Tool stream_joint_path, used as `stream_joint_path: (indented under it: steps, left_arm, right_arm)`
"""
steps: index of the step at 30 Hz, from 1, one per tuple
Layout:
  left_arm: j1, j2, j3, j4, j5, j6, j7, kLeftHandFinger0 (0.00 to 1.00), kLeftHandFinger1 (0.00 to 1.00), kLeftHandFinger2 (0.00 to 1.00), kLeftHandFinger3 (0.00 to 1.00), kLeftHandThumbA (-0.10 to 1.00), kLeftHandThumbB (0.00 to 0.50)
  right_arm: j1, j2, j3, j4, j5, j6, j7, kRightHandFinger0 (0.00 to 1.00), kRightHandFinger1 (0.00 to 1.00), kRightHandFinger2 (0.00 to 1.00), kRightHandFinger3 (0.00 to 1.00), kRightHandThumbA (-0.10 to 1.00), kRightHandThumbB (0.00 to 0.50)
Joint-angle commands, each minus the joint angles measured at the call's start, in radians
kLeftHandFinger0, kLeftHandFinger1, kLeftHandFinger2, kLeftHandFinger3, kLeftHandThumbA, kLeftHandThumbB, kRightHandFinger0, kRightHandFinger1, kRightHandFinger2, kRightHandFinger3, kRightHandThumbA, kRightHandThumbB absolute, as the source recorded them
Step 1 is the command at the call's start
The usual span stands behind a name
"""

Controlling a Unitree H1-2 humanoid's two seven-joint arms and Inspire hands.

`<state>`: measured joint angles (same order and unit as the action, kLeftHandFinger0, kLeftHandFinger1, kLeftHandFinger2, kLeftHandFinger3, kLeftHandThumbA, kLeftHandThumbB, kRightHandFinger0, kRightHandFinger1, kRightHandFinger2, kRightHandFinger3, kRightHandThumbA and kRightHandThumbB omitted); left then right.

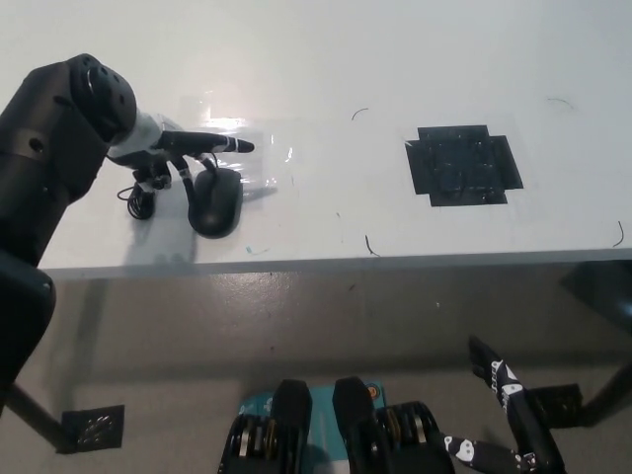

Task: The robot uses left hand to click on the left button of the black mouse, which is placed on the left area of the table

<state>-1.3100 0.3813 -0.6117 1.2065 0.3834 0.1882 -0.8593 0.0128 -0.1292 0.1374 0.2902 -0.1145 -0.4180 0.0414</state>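
Head view. You see the white table (326, 59) filling the upper half of the frame, its front edge running across the middle. The black mouse (217, 200) lies at the left of the frame, near that front edge. Its cable (138, 200) is bunched in a small coil just to the left of it, on the table.

The left hand (183, 153) comes in from the upper left, at the end of a bulky dark arm. Its fingers (222, 145) are spread: the longest ones point toward frame right, passing above the far end of the mouse, while shorter ones curl down over the mouse's far-left part. You cannot tell from this angle whether any fingertip touches the mouse button. The hand holds nothing.

A clear plastic sheet (262, 153) lies flat on the table under and beside the hand, catching a bright glare. A black tape patch (462, 165) sits on the table at upper right, well apart from the mouse.

The right hand (504, 390) rests at the lower right of the frame, below the table edge, fingers apart and holding nothing.
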Motion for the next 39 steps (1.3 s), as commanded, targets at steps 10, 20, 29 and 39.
stream_joint_path:
  steps: [10,20,29,39]
  left_arm:
    - [-0.102,-0.02,-0.01,0.082,0.055,0.019,-0.082,0.0,0.0,0.3,1.0,1.0,0.407]
    - [-0.102,-0.006,0.022,0.034,0.044,0.01,-0.072,0.0,0.0,0.4,1.0,1.0,0.399]
    - [-0.256,0.147,0.285,-0.207,-0.129,0.14,-0.157,0.0,0.0,0.17,1.0,1.0,0.429]
    - [-0.204,0.32,0.588,-0.749,-0.3,0.282,-0.22,0.0,0.0,0.31,1.0,1.0,0.424]
  right_arm:
    - [-0.02,-0.009,-0.006,-0.031,-0.005,-0.005,0.011,0.95,0.98,1.0,1.0,1.0,0.163]
    - [-0.013,-0.013,-0.006,-0.034,-0.002,-0.002,0.017,0.94,0.98,1.0,1.0,1.0,0.153]
    - [0.006,-0.016,-0.008,-0.025,0.009,-0.009,0.02,0.95,0.98,1.0,1.0,1.0,0.153]
    - [0.035,-0.007,-0.011,0.0,0.018,-0.034,0.012,0.93,0.97,1.0,1.0,1.0,0.166]
